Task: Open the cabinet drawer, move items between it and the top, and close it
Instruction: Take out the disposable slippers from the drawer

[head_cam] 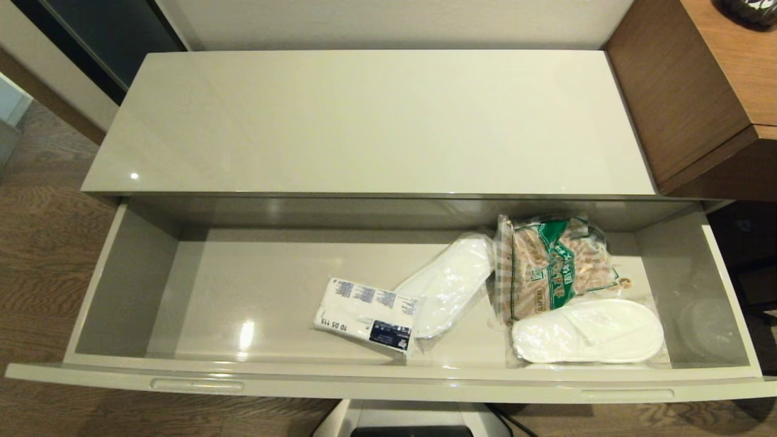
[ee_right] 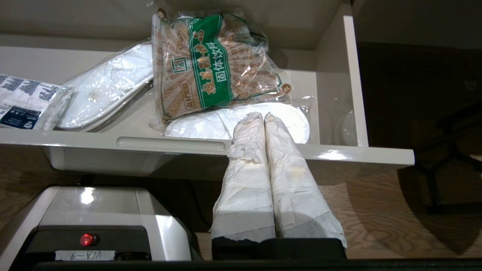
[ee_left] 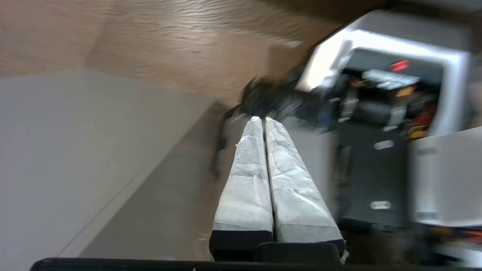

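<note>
The cabinet drawer (head_cam: 121,285) stands pulled fully out, its two slot handles along the front edge. Inside lie the tissue packet (head_cam: 367,314), a wrapped white slipper (head_cam: 452,282) beside it, and a second wrapped slipper (head_cam: 587,332) at the right. The glossy top (head_cam: 370,121) is bare. Neither arm shows in the head view. My right gripper (ee_right: 262,116) is shut and empty, above and in front of the drawer's front edge (ee_right: 357,154), near the right handle (ee_right: 171,144). My left gripper (ee_left: 260,119) is shut and empty, down by the robot base.
A green and brown snack bag (head_cam: 555,261) lies in the drawer between the slippers, behind the right one. Brown wood-grain furniture (head_cam: 698,91) stands to the right of the cabinet. The robot base (ee_right: 94,222) sits under the drawer front. Wood floor surrounds it all.
</note>
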You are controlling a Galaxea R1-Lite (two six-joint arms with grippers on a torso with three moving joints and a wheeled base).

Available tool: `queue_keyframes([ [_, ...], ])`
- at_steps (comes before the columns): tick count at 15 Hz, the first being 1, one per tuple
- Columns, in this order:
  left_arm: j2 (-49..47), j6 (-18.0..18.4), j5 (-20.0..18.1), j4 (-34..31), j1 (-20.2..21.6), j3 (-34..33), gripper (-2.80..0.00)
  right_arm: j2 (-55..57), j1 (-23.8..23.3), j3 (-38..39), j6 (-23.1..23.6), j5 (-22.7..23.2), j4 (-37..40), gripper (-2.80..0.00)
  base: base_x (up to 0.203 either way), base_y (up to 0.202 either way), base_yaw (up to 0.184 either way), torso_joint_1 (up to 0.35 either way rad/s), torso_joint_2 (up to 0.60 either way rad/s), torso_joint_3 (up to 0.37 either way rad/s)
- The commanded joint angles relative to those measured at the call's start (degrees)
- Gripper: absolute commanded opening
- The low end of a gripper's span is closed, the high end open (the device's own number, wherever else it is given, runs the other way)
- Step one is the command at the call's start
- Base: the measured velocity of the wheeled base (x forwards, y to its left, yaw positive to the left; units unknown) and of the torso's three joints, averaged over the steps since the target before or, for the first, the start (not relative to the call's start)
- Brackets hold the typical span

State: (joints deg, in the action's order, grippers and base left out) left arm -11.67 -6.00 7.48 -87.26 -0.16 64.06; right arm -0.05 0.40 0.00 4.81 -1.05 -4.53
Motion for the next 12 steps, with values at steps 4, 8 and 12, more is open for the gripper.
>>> queue_keyframes([
  [4,10.7,15.7,-8.2,-0.3,0.0,-4.2,-2.80,-0.7,0.0,0.0,0.0,0.0,0.0,-2.80,0.000,0.000,0.000,0.000,0.00,0.000],
  [8,11.4,18.4,-13.2,25.8,0.0,-22.1,-2.80,-0.7,0.0,0.0,0.0,0.0,0.0,-2.80,0.000,0.000,0.000,0.000,0.00,0.000],
  [12,11.6,18.7,-14.2,64.7,0.0,-43.3,-2.80,-0.7,0.0,0.0,0.0,0.0,0.0,-2.80,0.000,0.000,0.000,0.000,0.00,0.000],
])
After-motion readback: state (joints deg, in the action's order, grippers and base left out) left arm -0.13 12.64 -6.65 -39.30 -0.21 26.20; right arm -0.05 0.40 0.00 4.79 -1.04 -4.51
